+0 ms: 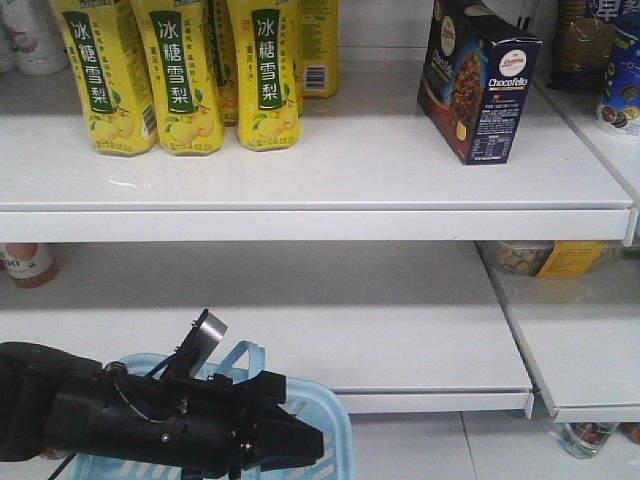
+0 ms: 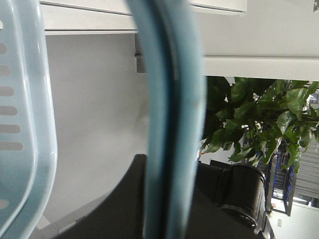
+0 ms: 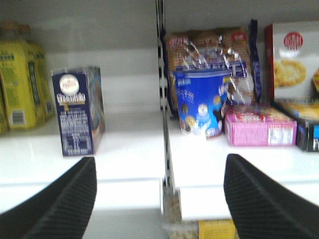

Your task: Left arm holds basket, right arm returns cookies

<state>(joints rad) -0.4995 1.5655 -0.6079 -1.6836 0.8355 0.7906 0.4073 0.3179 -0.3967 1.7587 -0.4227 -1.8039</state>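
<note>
White shelf [image 1: 330,160] holds the Chocofello box [image 1: 478,80] already; right gripper [image 3: 159,199] wide open, empty; left gripper [image 1: 290,432] grips basket handle [image 2: 174,119]. Retreat next.

**A:** What are the surfaces like?

**B:** The shelf [image 1: 330,160] across the upper frame is smooth white board with a soft sheen. The yellow drink bottles [image 1: 185,75] at upper left wear glossy printed plastic wrap. The cookies [image 1: 478,80] at upper right come in a dark navy cardboard box, slightly satin.

**A:** And lower down?

**B:** The basket [image 1: 320,415] at the bottom is light blue moulded plastic, smooth, with slotted walls; its handle [image 2: 172,119] looks glossy up close. The left arm [image 1: 120,415] is glossy black with a silver-grey metal tab [image 1: 208,330]. In the right wrist view, the right arm's fingers [image 3: 60,209] show as smooth, blurred dark shapes. A clear tub shows between them.
</note>
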